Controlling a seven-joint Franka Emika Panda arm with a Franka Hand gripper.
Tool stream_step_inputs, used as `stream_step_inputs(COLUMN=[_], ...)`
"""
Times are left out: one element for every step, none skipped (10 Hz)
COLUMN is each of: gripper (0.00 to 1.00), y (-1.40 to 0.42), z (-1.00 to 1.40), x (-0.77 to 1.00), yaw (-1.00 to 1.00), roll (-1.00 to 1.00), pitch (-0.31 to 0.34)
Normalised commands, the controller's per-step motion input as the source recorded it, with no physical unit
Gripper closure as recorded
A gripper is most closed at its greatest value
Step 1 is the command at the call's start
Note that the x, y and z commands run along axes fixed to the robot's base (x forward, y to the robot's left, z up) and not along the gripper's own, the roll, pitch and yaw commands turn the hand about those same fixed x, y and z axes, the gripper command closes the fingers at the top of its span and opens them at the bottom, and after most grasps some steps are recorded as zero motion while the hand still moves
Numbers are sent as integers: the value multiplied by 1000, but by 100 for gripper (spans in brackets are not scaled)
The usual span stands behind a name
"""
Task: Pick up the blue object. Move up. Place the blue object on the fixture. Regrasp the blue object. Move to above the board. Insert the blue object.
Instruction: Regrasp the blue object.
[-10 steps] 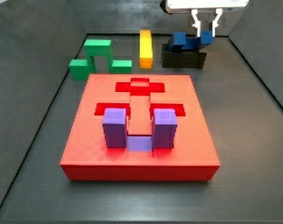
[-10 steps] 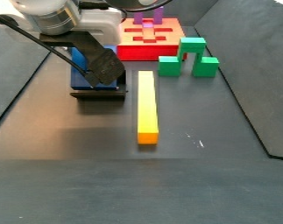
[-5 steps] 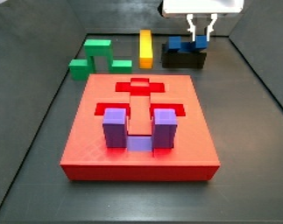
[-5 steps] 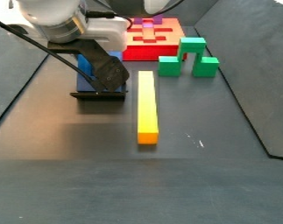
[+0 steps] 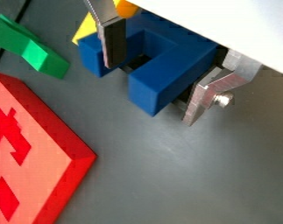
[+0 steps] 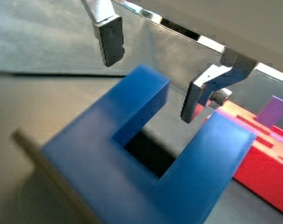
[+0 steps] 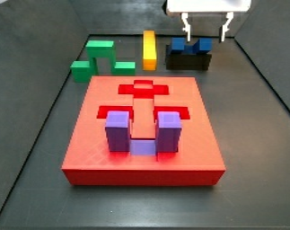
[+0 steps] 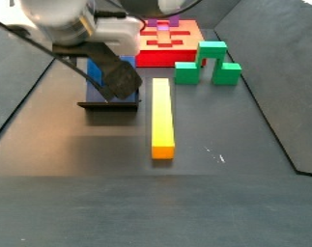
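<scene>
The blue object (image 7: 191,44), a smooth navy U-shaped block, sits prongs-up on the boxy black fixture (image 7: 189,60) beyond the flat red board (image 7: 144,135), which carries a purple U-block (image 7: 144,132) in a recess. The pincer (image 7: 205,30) hangs above the block with its flat silver fingers (image 5: 109,41) spread wide, one on each side of one prong, gripping nothing. Half a second ago those fingers were closer together. A yellow bar (image 8: 161,118) and green block (image 8: 206,63) lie on the dark surface (image 8: 236,183).

Even light, wrist pics prob. soft
</scene>
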Motion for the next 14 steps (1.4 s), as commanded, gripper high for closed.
stream_step_inputs(gripper=[0,0,0,0,0,0,0,0,0,0,0,0,0,0], y=[-186,-223,-146,-169,-183,-203,-246,-189,-197,-160,-149,-140,-163,-171], z=[777,666,597,520,434,343,291,286,186,114,31,26,14,0], x=[106,0,154,254,297,291,254,309,371,363,346,303,240,194], yaw=[-234,-183,-49,0,0,0,0,0,40,51,57,86,111,160], roll=[534,837,969,1000,1000,1000,1000,1000,1000,1000,1000,1000,1000,1000], pitch=[-14,-29,0,0,11,54,91,163,257,274,277,286,309,306])
